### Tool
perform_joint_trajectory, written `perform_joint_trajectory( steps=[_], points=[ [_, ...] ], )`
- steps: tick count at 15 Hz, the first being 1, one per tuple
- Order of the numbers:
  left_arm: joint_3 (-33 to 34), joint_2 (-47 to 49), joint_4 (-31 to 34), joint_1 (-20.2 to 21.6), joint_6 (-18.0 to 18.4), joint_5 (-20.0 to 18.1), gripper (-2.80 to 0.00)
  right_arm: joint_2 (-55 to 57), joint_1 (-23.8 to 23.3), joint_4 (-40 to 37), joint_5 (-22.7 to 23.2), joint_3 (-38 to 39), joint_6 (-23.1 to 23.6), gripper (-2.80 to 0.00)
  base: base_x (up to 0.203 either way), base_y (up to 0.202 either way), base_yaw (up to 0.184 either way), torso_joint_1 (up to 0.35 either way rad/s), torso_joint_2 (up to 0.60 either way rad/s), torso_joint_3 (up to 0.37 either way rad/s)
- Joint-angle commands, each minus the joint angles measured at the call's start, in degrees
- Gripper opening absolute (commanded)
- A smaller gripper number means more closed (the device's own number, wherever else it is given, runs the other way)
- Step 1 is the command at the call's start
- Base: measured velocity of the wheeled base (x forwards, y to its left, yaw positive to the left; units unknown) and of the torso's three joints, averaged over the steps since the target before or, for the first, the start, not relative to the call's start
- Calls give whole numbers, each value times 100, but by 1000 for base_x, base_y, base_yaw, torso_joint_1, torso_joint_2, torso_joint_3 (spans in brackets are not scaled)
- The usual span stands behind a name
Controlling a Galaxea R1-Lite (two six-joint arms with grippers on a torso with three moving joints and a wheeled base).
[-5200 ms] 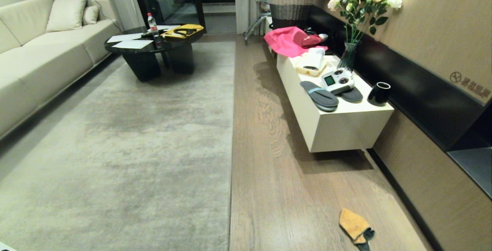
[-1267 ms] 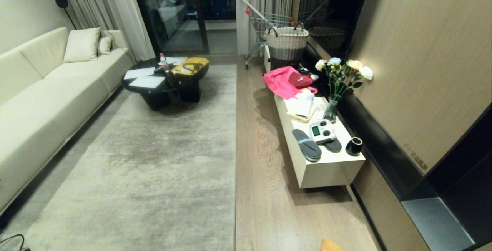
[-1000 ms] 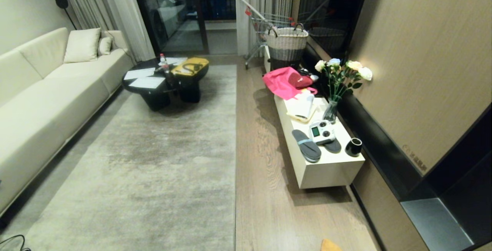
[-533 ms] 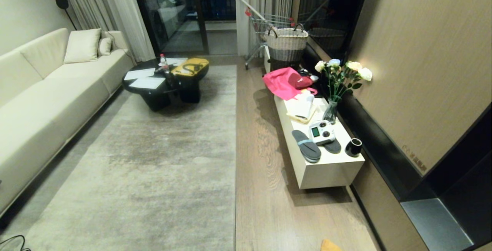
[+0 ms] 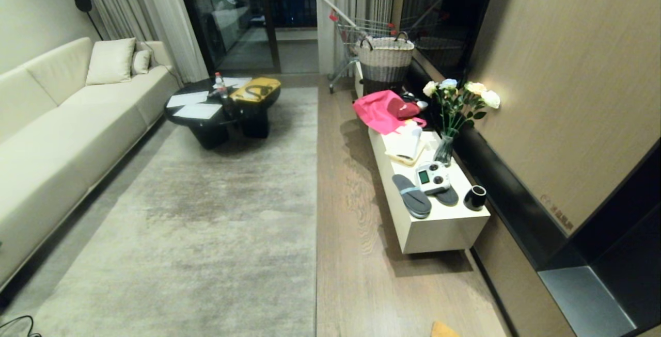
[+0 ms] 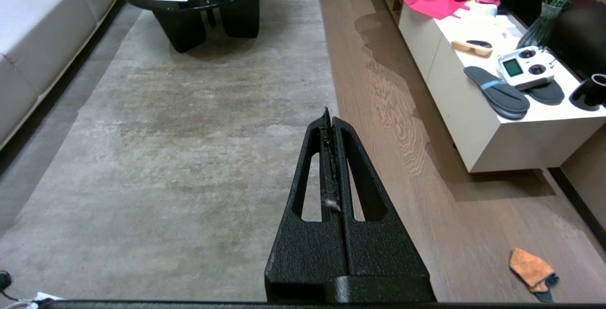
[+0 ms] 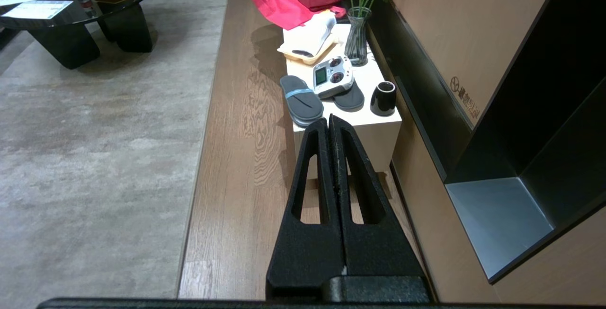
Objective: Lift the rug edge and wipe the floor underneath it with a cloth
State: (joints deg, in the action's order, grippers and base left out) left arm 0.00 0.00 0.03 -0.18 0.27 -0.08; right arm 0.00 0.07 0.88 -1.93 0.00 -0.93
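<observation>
The cloth (image 6: pixel 531 269) lay flat on the floor (image 6: pixel 407 195), well apart from both grippers and off to the right of the rug edge (image 6: pixel 331 77), which lay flat. The left gripper (image 6: pixel 330 122) hung above that edge with fingers clenched on nothing; the right gripper (image 7: pixel 330 124) was likewise clenched and empty.

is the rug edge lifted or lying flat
Flat: the rug edge lies straight on the floor, no ribbed underside showing.
</observation>
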Motion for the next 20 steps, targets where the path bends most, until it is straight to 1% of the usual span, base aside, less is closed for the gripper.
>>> perform_joint_trajectory(
  steps=[1, 20],
  points=[
    [0, 2, -3, 1, 0, -1, -280, 9, 1, 7, -1, 0, -4, -280, 0, 0, 0, 0, 0, 0],
    [0, 0, -2, 1, 0, -1, -280, 9, 1, 0, 17, 0, 31, -280, 0, 0, 0, 0, 0, 0]
  ],
)
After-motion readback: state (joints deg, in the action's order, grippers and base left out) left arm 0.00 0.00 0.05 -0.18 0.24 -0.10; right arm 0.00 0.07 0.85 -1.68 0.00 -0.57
